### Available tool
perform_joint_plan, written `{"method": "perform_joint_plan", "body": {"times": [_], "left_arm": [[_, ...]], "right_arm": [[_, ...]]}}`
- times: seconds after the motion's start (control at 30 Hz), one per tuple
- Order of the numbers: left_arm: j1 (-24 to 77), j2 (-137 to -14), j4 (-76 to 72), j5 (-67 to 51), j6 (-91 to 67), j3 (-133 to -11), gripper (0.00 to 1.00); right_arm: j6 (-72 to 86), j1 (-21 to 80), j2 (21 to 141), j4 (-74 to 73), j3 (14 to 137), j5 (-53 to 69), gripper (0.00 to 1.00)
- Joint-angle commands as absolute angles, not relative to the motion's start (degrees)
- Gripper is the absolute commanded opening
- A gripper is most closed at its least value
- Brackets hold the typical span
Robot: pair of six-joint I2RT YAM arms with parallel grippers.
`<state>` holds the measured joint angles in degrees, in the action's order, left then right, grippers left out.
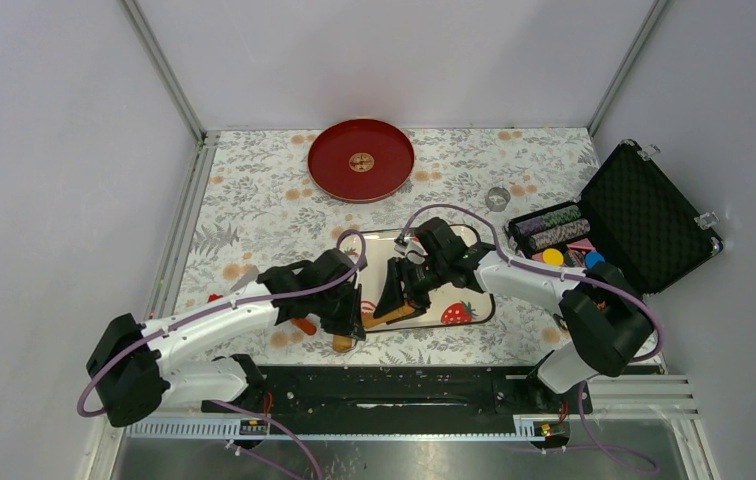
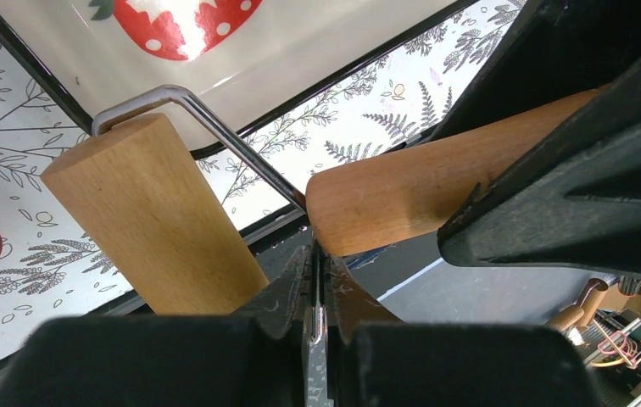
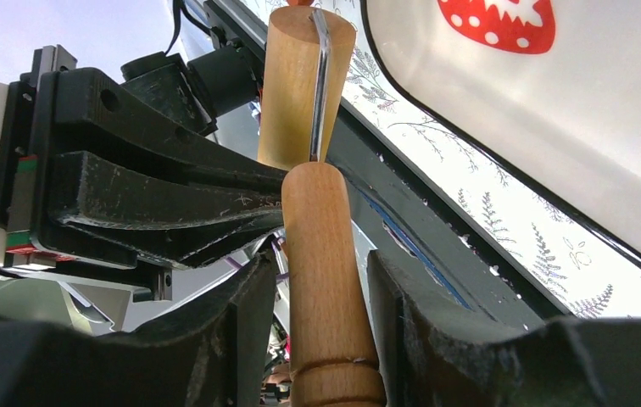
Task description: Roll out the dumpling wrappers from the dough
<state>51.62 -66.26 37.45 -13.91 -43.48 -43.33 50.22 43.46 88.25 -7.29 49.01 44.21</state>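
No dumpling wrappers or dough show in any view. A small wooden roller is held above the near edge of the strawberry tray (image 1: 478,297). It has a pale wooden drum (image 2: 152,220), a bent metal rod (image 2: 232,140) and a wooden handle (image 2: 436,186). My left gripper (image 2: 319,254) is shut on the metal rod just below the handle's end. My right gripper (image 3: 321,263) straddles the handle (image 3: 326,280); its jaws stand on either side of it with thin gaps showing. In the top view the two grippers meet, left (image 1: 354,318) and right (image 1: 404,290).
A red plate (image 1: 361,160) sits at the back. An open black case (image 1: 644,215) with poker chips stands at the right. A small clear cup (image 1: 497,198) is near it. An orange-red object (image 1: 304,326) lies under my left arm.
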Motion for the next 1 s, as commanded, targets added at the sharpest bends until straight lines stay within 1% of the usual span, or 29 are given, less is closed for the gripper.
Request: {"method": "perform_joint_plan", "body": {"times": [0.0,0.13,0.37,0.47,0.67,0.7,0.73,0.8,0.83,0.87,0.9,0.97], "left_arm": [[51.90,-66.52,35.25,-13.06,-43.23,-46.41,0.00],[51.95,-66.92,35.19,-13.08,-43.33,-46.44,0.00],[52.46,-67.24,35.16,-12.89,-43.48,-46.41,0.00],[52.77,-67.23,35.15,-12.63,-43.67,-46.32,0.00],[52.94,-67.28,35.17,-12.36,-43.68,-46.51,0.00],[52.91,-67.32,35.20,-12.39,-43.75,-46.50,0.00],[52.97,-67.30,35.21,-12.26,-43.77,-46.49,0.00],[53.04,-67.33,35.17,-12.11,-43.81,-46.58,0.00],[53.04,-67.33,35.16,-12.06,-43.85,-46.60,0.00],[53.01,-67.32,35.17,-12.03,-43.81,-46.71,0.02],[53.01,-67.32,35.23,-11.96,-43.93,-46.94,0.10],[53.06,-67.35,35.16,-11.88,-44.11,-47.42,0.35]], "right_arm": [[49.13,44.20,88.93,-8.51,51.27,45.07,0.50],[49.67,44.30,88.84,-7.61,51.24,45.69,0.49],[56.35,44.27,88.32,2.93,48.35,47.61,0.45],[56.05,44.26,88.20,2.31,48.57,46.93,0.45],[52.24,44.25,88.60,-4.86,49.98,45.42,0.43],[51.99,44.24,88.52,-5.20,50.01,45.36,0.40],[51.88,44.22,88.45,-5.44,50.05,45.36,0.36],[51.59,44.29,88.53,-5.62,50.14,45.46,0.23],[51.39,44.27,88.60,-5.82,50.15,45.44,0.14],[51.19,44.23,88.61,-5.91,50.22,45.52,0.05],[50.95,44.29,88.63,-6.01,50.15,45.38,0.00],[50.74,44.24,88.31,-6.14,50.03,44.98,0.00]]}}
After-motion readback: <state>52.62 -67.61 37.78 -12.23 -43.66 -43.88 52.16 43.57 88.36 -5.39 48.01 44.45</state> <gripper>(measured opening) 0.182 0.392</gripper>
